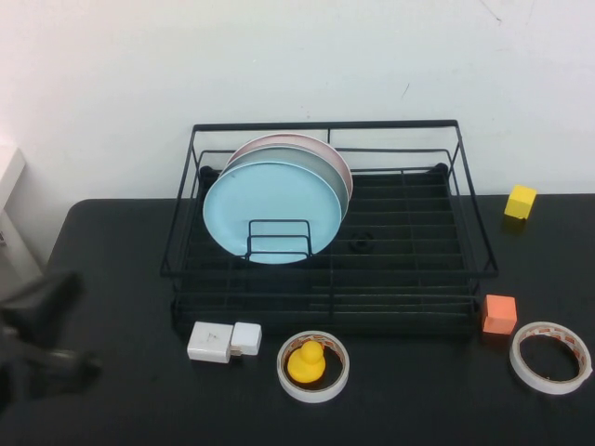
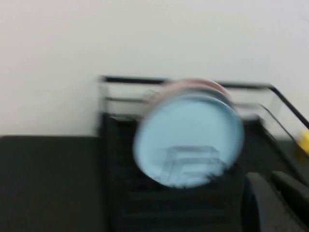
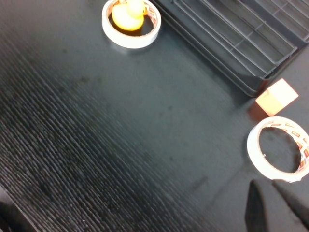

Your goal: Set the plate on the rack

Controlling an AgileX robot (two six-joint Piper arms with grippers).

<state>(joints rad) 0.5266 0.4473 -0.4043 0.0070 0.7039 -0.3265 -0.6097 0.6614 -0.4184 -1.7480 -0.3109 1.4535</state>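
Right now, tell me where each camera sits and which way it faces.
High view: raised on the robot's side, angled down at the table and rack; the shut left gripper shows at the left edge.
Left wrist view: faces the light blue plate standing in the rack; fingers show.
Right wrist view: looks down at the table; shut right gripper beside a tape ring.
High and right wrist views share the duck.

dark matte arm, black blunt tool (image 1: pixel 42 325)

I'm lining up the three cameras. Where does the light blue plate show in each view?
High view: light blue plate stands upright in the rack's left half, frontmost.
Left wrist view: plate mid-picture, blurred.
Right wrist view: not in it.
Shared landmark: the black wire rack, seen in all three.
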